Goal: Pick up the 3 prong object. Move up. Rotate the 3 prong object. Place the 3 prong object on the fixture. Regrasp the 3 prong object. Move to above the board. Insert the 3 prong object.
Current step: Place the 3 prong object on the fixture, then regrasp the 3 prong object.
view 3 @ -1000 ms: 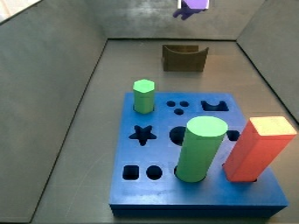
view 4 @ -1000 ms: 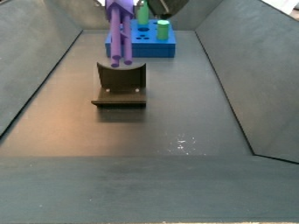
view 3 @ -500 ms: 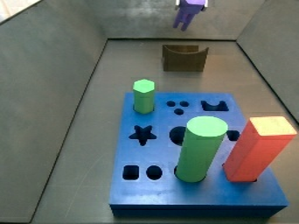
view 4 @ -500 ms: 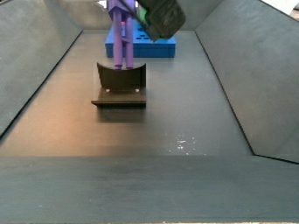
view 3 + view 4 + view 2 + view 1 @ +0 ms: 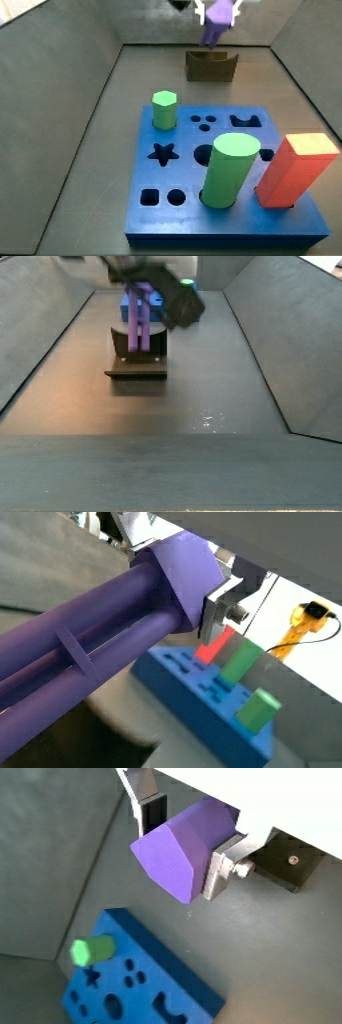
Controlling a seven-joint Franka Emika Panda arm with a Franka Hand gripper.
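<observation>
In a side view the gripper [image 5: 150, 278] is a dark motion-blurred smear, so how its fingers stand cannot be read there, and it covers the top of the 3 prong object [image 5: 139, 318] and most of the board [image 5: 179, 308]. In a side view the upper edge cuts off the gripper [image 5: 218, 6] and the object's top, and whether the object touches the fixture [image 5: 210, 66] cannot be told. In both wrist views the object's lower end runs out of frame or sight.
</observation>
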